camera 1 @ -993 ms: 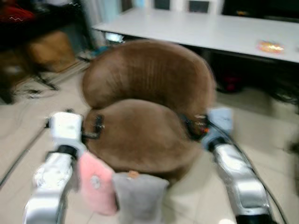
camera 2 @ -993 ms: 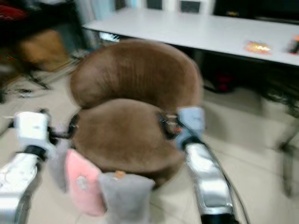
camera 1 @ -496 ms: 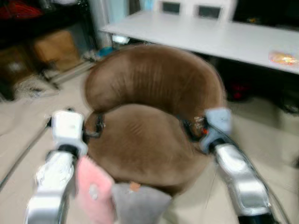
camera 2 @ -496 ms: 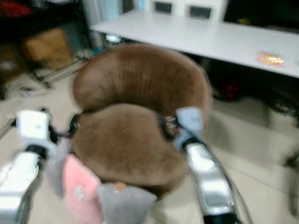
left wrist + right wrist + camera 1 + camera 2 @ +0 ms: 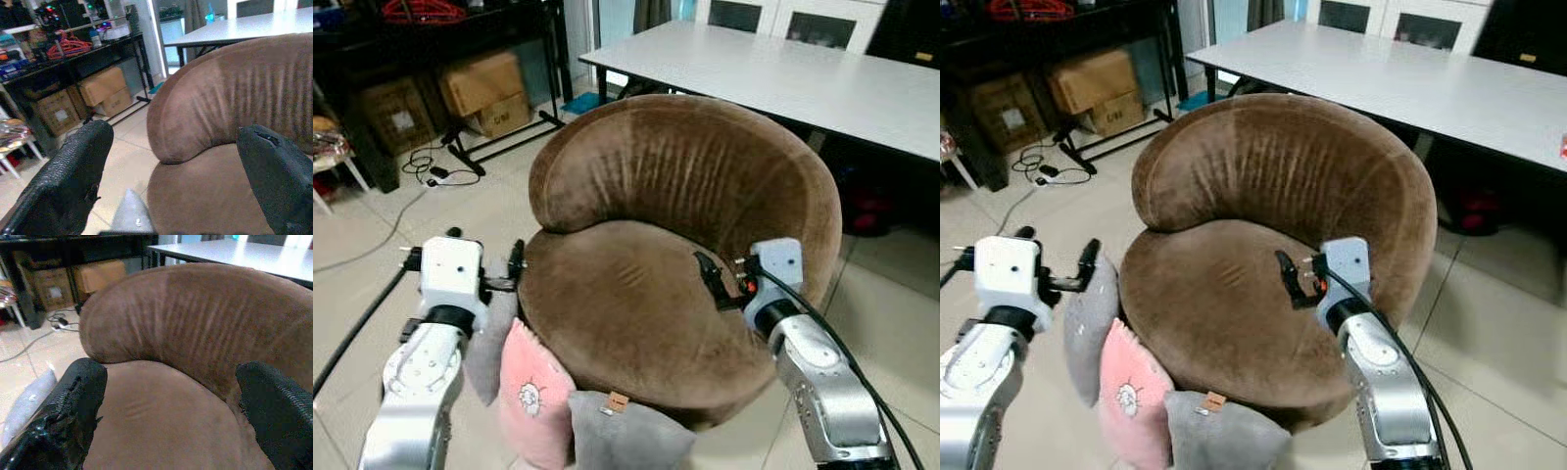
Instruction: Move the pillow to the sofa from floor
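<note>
A round brown sofa chair (image 5: 656,264) stands right in front of me. Three pillows lean on the floor against its front: a pink one with a small cartoon face (image 5: 536,392), a grey one (image 5: 626,436) nearest me, and another grey one (image 5: 489,343) behind the pink. My left gripper (image 5: 464,259) hovers open at the chair's left edge, above the pillows, holding nothing. Over the right side of the seat my right gripper (image 5: 729,284) is also open and empty. The wrist views show wide-spread fingers (image 5: 63,176) (image 5: 279,416) facing the chair back.
A long white table (image 5: 783,73) stands behind the chair. At the far left are cardboard boxes (image 5: 484,88) under a black rack, with cables (image 5: 431,171) on the tiled floor. Bare floor lies to the left and right of the chair.
The picture has shifted a little and gone from blurred to sharp as the camera settled. Both arms have shifted sideways; the pillows still lean against the chair.
</note>
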